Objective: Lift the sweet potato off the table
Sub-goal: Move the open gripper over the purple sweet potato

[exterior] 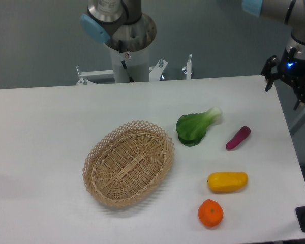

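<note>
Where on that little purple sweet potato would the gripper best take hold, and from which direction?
Probably around the middle of the sweet potato, coming straight down from above. It lies flat on the table, slim and angled, so fingers closing across its narrow width should fit. Nothing crowds it; the leafy green sits apart. The gripper hangs off to the side.

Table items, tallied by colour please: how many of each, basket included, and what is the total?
Green: 1, the leafy vegetable
Purple: 1, the sweet potato
Yellow: 1, the oblong vegetable
Orange: 1, the round fruit
Tan: 1, the wicker basket
Total: 5 on the table
</note>
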